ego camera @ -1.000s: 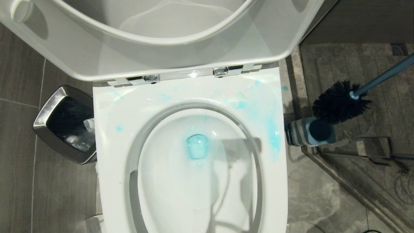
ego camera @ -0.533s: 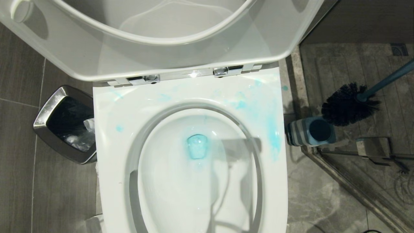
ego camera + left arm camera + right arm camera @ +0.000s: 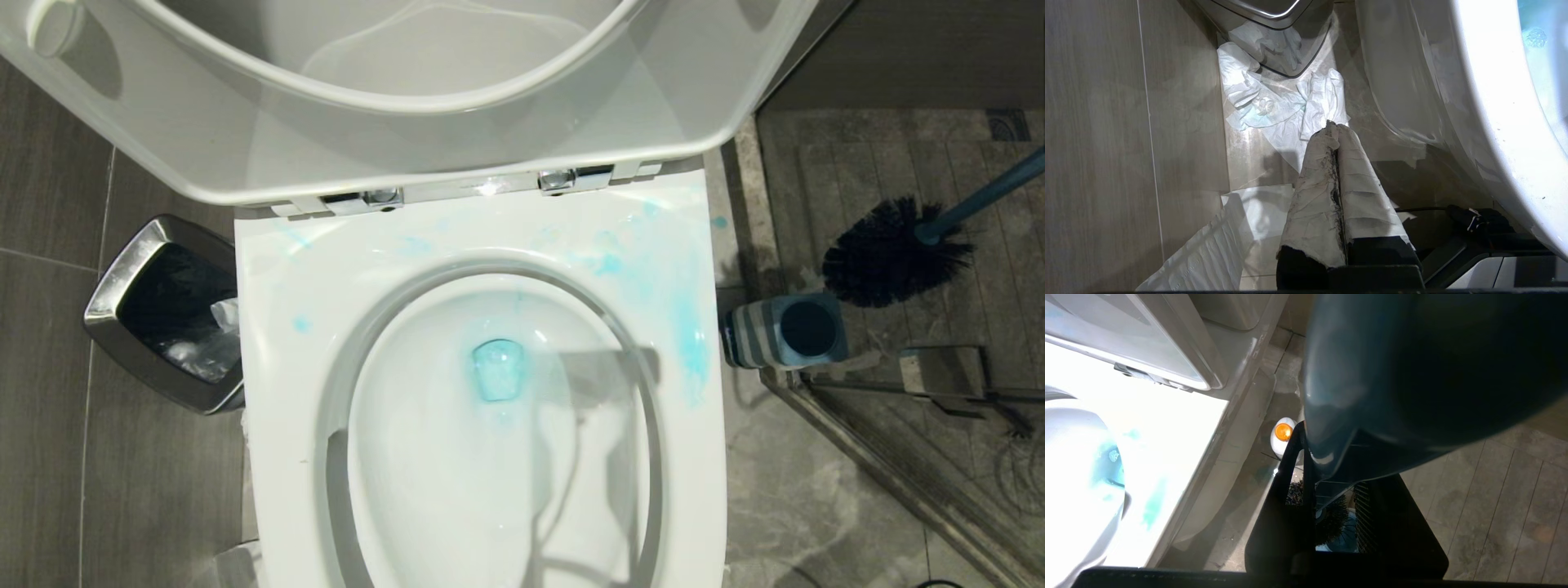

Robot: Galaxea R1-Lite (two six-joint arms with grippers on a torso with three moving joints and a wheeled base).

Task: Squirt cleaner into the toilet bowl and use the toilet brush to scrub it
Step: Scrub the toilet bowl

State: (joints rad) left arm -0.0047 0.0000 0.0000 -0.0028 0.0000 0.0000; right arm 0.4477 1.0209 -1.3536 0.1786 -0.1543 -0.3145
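Note:
The toilet bowl lies open below me, with blue water in its drain and blue smears on the rim. The toilet brush hangs to its right, black head just beyond the striped holder, blue-grey handle slanting up and right. My right gripper is shut on that handle; the bristles show between its fingers. The cleaner, white with an orange cap, stands on the floor by the toilet. My left gripper is shut and empty, parked low beside the bowl's outer wall.
A silver-rimmed waste bin stands left of the toilet. The raised lid fills the top of the head view. A shower sill runs behind the holder. Crumpled tissue lies on the floor near the bin.
The brush head has moved right, off the holder's opening; the handle went with it. The toilet, holder and bin have not moved.

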